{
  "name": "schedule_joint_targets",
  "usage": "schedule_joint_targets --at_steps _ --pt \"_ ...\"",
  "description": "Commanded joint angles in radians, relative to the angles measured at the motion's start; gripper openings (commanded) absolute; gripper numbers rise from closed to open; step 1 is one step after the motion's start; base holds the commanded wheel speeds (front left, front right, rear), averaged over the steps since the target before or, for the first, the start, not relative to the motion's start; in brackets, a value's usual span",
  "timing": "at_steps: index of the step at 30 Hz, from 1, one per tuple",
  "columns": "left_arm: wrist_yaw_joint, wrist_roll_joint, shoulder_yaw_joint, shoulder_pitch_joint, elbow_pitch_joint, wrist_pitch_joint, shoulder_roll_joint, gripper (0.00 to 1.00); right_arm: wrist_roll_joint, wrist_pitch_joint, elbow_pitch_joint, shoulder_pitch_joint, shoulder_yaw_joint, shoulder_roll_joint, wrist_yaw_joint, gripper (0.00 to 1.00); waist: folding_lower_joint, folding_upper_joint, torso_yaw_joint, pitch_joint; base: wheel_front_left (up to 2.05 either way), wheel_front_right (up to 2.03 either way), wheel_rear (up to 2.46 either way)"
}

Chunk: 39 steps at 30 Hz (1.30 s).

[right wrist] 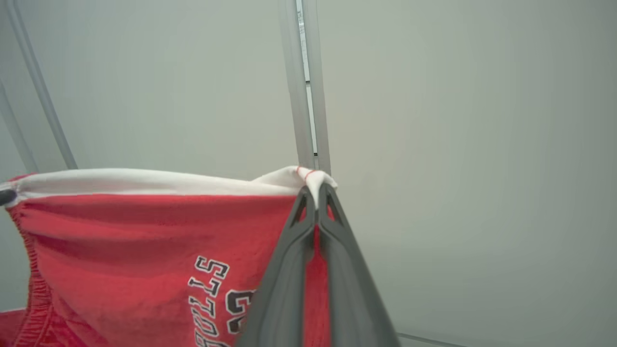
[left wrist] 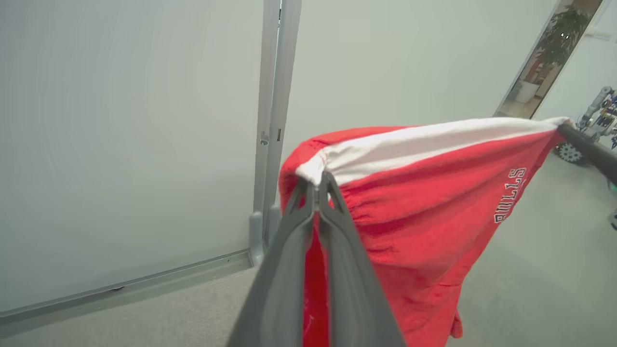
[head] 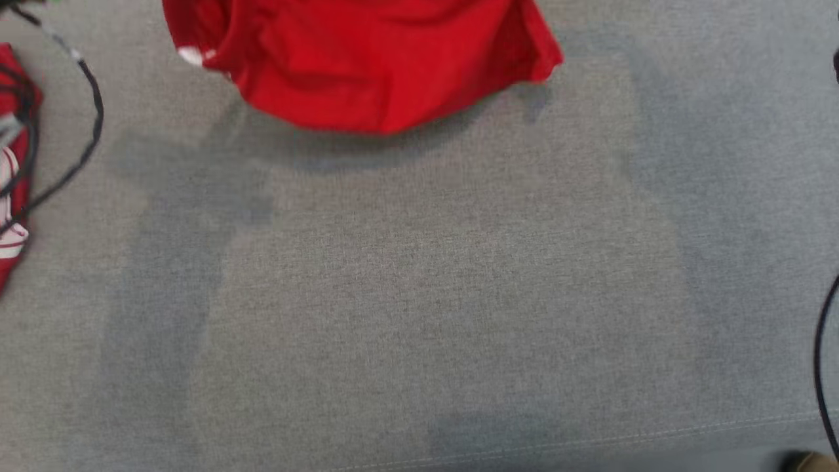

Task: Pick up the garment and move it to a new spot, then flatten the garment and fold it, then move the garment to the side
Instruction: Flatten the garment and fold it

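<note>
Left gripper (left wrist: 318, 185), two long dark grey fingers up close in left wrist view, jaws pinched together on the white waistband corner of the red fabric garment with white band and "BULLS" lettering (left wrist: 424, 207). Right gripper (right wrist: 316, 193) does the same in right wrist view, jaws closed tight on the opposite corner of the band, a bit of white cloth bunched over the tips. The band is stretched nearly straight between the two grippers and the red body hangs below it with lettering on the side. In left wrist view the right gripper's dark finger (left wrist: 585, 149) meets the far end of the band. In head view the garment's lower part (head: 367, 59) hangs at the top of the frame over the grey woven fabric surface (head: 419, 295), shadow just beneath it; cannot tell if the hem touches. At the left edge is another bit of red cloth with white stripes (head: 14, 255), with black cables (head: 92, 118) looping across it. Behind the garment are a pale wall panel (left wrist: 120, 144) and a grey metal upright post (left wrist: 272, 120).
</note>
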State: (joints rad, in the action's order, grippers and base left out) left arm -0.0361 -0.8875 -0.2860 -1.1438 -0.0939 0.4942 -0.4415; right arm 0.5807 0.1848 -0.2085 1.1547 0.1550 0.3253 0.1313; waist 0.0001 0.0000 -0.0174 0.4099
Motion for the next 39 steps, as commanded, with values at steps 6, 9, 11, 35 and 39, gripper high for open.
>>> schedule_joint_targets --at_steps 6,9,11,35,39 --pt "-0.047 0.169 -0.047 -0.292 -0.281 -0.247 0.086 0.0 -0.187 -0.186 -0.254 0.316 -0.123 -0.169 -0.001 0.0 -0.0001 0.0 -0.002 0.235 0.0 0.0 0.0" --pt "-0.067 0.239 -0.067 -0.372 -0.378 -0.416 0.112 0.0 -0.252 -0.284 -0.34 0.409 -0.166 -0.21 -0.001 0.0 -0.0001 0.0 -0.009 0.265 0.0 0.0 0.0" --pt "-0.077 0.263 -0.078 -0.4 -0.432 -0.511 0.117 0.0 -0.265 -0.34 -0.381 0.441 -0.178 -0.226 -0.001 0.0 -0.0001 0.0 -0.016 0.281 0.0 0.0 0.0" --pt "-0.065 0.118 -0.239 0.546 -0.099 -0.759 -0.127 0.0 0.03 -0.451 0.035 -0.672 0.066 -0.026 -0.002 0.0 -0.0001 0.0 -0.076 0.096 0.0 0.0 0.0" --pt "-0.021 0.142 -0.246 0.775 -0.002 -0.759 -0.113 0.0 0.041 -0.44 0.082 -0.839 0.073 0.014 -0.002 0.0 -0.0001 0.0 -0.072 0.021 0.0 0.0 0.0"
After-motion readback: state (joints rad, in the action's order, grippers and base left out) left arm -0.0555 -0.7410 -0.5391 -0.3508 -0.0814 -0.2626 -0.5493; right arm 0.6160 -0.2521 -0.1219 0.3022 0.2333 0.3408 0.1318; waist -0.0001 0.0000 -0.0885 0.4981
